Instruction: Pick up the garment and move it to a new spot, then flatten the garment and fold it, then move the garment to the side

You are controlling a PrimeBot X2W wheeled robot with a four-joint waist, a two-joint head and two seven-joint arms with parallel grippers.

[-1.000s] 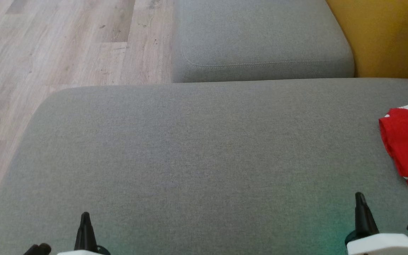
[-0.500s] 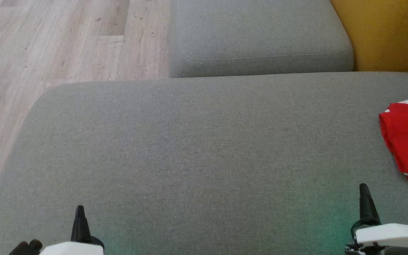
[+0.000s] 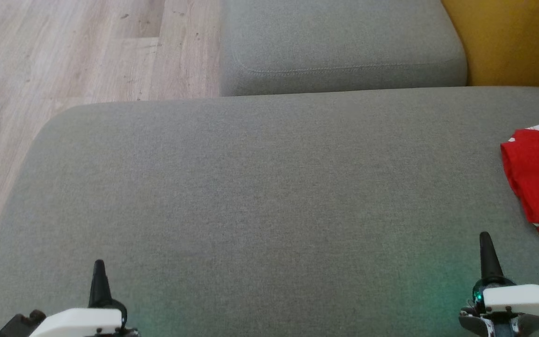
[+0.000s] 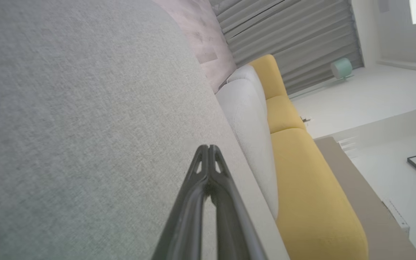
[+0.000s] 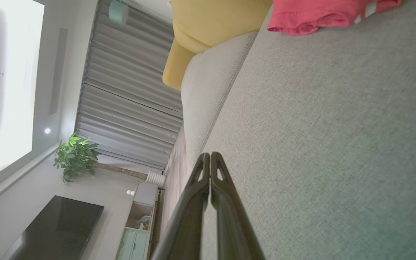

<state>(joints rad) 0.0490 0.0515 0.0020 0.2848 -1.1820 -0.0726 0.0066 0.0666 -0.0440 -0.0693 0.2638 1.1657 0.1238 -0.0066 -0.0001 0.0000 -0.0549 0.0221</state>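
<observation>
Low over the near edge of the grey sofa seat, the left claw points forward with its two dark fingers pressed together, pinching nothing. Well apart from it, the right claw stands the same way, tips touching and empty. Just past the right claw, near it but not touching, the red garment lies folded on the seat with a white strip at its edge. Farther off are a second grey cushion, a yellow backrest and the wooden floor.
</observation>
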